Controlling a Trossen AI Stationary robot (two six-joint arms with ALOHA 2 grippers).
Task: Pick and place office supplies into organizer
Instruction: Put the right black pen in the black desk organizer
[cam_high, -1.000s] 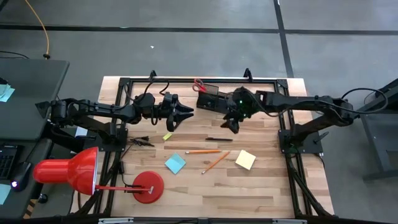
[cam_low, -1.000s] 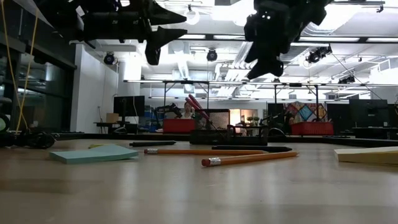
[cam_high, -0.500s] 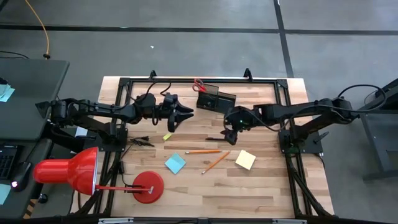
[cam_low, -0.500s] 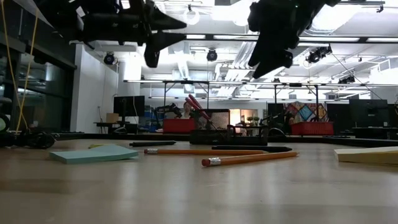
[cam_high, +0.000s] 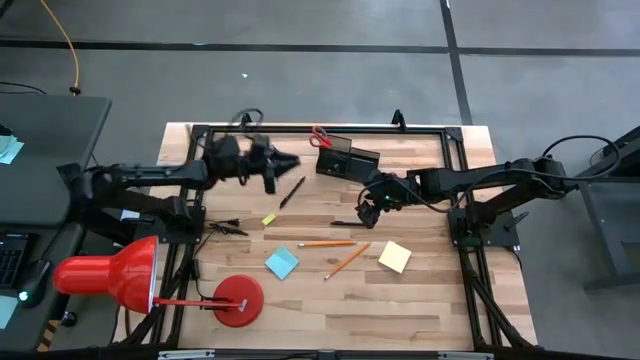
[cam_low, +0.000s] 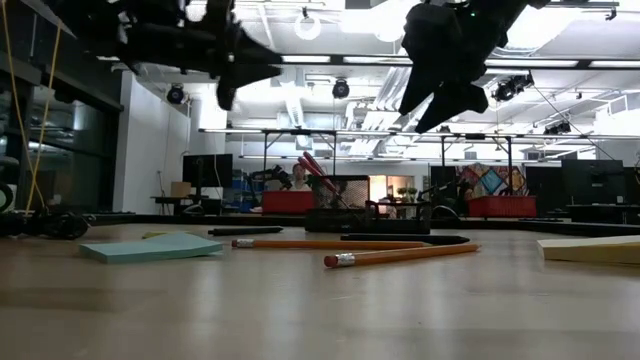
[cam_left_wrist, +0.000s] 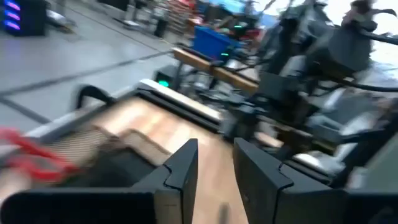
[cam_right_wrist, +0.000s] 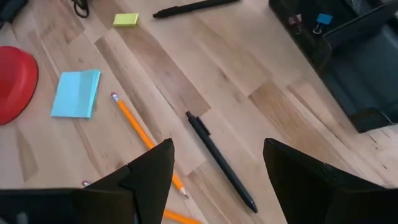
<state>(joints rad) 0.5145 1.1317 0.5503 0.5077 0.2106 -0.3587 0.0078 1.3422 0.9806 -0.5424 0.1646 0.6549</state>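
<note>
The right gripper (cam_right_wrist: 211, 177), jaws apart, is hovering over the slim black pen (cam_right_wrist: 221, 160) lying on the wooden bench (cam_high: 430, 300) near the black rectangular organizer (cam_high: 347, 160), while the left gripper (cam_high: 290, 160), jaws slightly apart and empty, is pulling back.

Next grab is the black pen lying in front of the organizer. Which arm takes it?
Right. The right gripper hangs open just above that black pen, which lies between its fingers in the right wrist view. The left gripper is off near the table's back-left, with another pen closer.
</note>
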